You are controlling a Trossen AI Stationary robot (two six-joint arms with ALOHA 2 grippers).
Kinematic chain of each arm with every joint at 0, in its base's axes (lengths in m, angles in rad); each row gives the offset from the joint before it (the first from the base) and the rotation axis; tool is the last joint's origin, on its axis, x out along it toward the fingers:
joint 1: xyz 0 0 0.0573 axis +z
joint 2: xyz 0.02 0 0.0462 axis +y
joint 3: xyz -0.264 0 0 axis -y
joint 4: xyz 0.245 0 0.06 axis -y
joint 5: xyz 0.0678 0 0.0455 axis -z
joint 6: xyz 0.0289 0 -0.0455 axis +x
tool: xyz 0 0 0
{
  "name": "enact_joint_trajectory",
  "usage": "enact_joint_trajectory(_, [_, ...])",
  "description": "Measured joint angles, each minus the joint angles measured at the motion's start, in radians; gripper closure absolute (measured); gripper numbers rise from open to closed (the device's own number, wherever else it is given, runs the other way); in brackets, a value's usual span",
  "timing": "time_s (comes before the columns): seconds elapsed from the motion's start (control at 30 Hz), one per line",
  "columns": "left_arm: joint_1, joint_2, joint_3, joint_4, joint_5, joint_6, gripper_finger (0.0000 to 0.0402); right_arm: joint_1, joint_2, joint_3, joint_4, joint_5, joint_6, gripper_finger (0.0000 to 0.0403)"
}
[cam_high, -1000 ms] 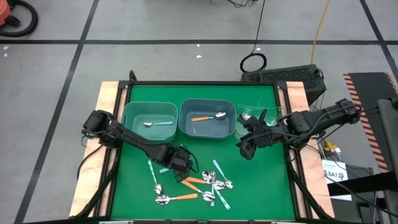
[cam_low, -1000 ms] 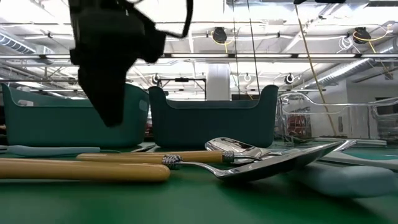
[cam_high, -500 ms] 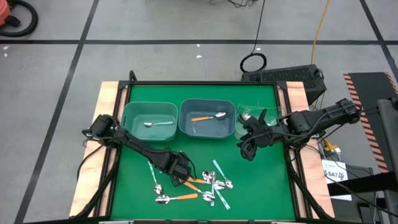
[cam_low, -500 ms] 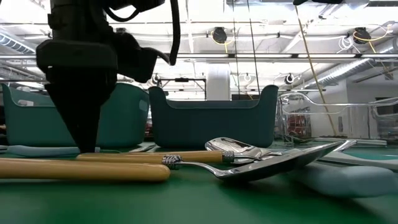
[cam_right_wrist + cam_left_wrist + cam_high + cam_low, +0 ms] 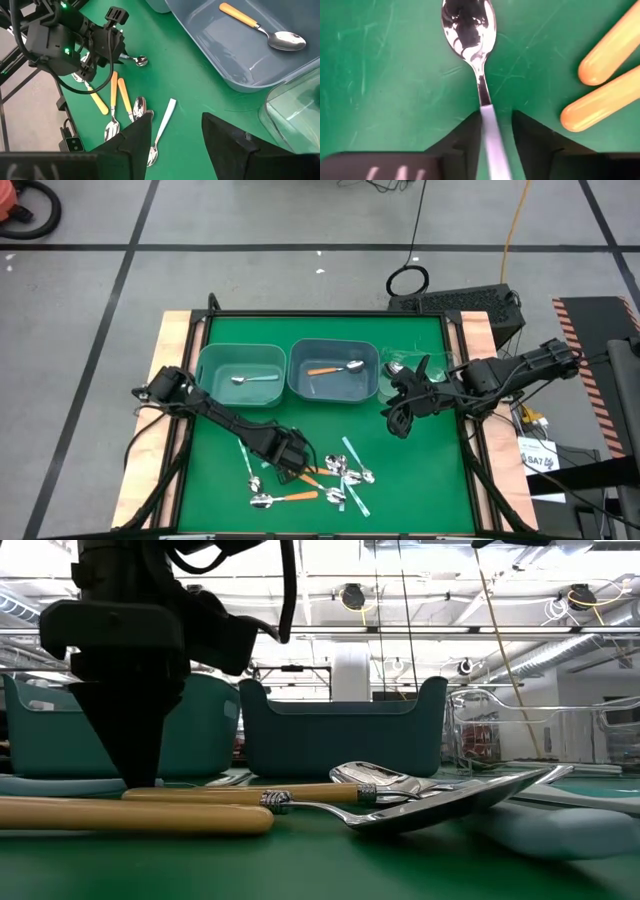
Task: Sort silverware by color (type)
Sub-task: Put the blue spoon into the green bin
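On the green counter, in front of a green bin and a blue-grey bin, the left claw is closing around the pale blue handle of a light-blue spoon lying flat on the mat, its fingers sitting either side of the handle just behind the metal neck, with a sliver of gap showing. Two orange spoon handles are lying just beside it, apart from the claw. The rest of the silverware is lying scattered near the counter's front edge, while one spoon is resting in each bin. The right claw is waiting open and empty by the clear bin. The spoon is looking light and stiff, its thin smooth handle likely slippery; the handle near the neck seems the sensible place to pinch.
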Motion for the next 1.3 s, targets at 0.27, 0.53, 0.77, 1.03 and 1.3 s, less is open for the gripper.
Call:
enact_joint_trajectory(0.27, [0.003,-0.008,0.001,0.014,-0.018,0.017,0.037,0.0,0.0,0.0,0.0,0.004,-0.001,0.0236])
enact_joint_trajectory(0.53, [0.008,-0.015,0.089,-0.085,-0.102,0.053,0.037,0.0,0.0,0.0,0.0,0.005,-0.002,0.0236])
enact_joint_trajectory(0.77, [0.015,-0.017,0.17,-0.13,-0.096,0.095,0.037,0.0,0.0,0.0,0.0,0.005,-0.002,0.0236])
enact_joint_trajectory(1.03, [0.033,-0.018,0.301,-0.317,-0.121,0.169,0.037,0.0,0.0,0.0,0.0,0.005,-0.002,0.0236])
enact_joint_trajectory(1.3, [0.063,-0.059,0.36,-0.423,-0.177,0.228,0.037,0.0,0.0,0.0,0.0,0.008,-0.002,0.0236])
